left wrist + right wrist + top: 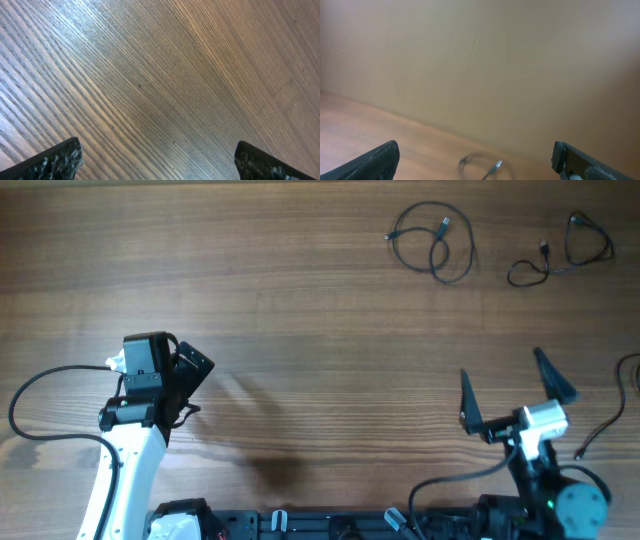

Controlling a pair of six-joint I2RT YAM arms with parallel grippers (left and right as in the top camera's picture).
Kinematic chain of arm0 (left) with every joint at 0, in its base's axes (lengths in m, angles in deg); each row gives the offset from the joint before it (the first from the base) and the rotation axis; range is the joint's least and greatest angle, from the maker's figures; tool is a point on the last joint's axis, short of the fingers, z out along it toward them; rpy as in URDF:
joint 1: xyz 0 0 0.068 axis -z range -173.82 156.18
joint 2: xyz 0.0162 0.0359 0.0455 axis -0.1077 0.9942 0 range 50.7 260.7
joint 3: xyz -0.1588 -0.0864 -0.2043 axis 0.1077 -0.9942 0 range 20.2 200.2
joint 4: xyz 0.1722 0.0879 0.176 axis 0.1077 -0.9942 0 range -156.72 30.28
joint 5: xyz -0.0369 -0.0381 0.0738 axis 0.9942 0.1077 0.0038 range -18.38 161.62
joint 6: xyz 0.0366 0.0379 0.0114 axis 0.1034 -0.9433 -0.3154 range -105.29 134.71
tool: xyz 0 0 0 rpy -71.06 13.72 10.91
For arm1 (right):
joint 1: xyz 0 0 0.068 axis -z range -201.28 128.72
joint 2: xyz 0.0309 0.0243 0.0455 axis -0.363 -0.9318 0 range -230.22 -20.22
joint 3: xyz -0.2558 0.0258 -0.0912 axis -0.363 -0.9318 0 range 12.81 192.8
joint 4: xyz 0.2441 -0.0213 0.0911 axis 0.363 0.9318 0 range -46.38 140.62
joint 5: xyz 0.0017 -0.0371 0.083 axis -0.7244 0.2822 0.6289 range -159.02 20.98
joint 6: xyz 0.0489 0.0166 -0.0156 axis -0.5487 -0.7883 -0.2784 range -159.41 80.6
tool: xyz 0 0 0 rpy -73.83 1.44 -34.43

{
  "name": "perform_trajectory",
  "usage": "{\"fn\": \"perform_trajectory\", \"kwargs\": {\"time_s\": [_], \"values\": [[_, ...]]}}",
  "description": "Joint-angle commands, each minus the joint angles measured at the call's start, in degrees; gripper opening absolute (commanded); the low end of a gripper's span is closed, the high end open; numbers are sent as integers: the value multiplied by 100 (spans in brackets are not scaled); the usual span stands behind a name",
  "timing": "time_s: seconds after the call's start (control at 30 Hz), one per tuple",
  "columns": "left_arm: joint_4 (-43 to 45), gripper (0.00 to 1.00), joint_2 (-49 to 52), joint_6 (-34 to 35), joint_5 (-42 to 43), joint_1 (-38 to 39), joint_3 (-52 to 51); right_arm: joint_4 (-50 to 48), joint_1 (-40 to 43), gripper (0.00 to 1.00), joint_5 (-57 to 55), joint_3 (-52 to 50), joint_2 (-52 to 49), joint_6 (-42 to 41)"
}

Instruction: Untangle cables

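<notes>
Spotted cables in loose loops at far right of desk, well apart from both arms. Guessed light, floppy, kinda slippery; would pinch mid-loop. Left pincer gaped wide, right pincer same.

Quick count: one table. Two arms, left arm and right arm, so two grippers as well, left gripper and right gripper, two fingers each, four in all. Cables: two loose black ones up top, first loop and second loop, plus a third cord at the right edge, cut off by the frame, so three that I can count
</notes>
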Motion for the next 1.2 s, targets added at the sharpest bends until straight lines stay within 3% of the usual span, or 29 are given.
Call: {"fn": "perform_trajectory", "kwargs": {"time_s": [0.0,0.2,0.3,1.17], "values": [[17,100,-42,52,24,-28,-9,-452,-17,100,-140,-719,57,-813],[17,100,-42,52,24,-28,-9,-485,-17,100,-599,-1322,57,-870],[17,100,-42,52,24,-28,-9,42,-17,100,-780,-1335,50,-802],[17,100,-42,52,24,-28,-9,24,-17,100,-833,-1335,22,-811]]}}
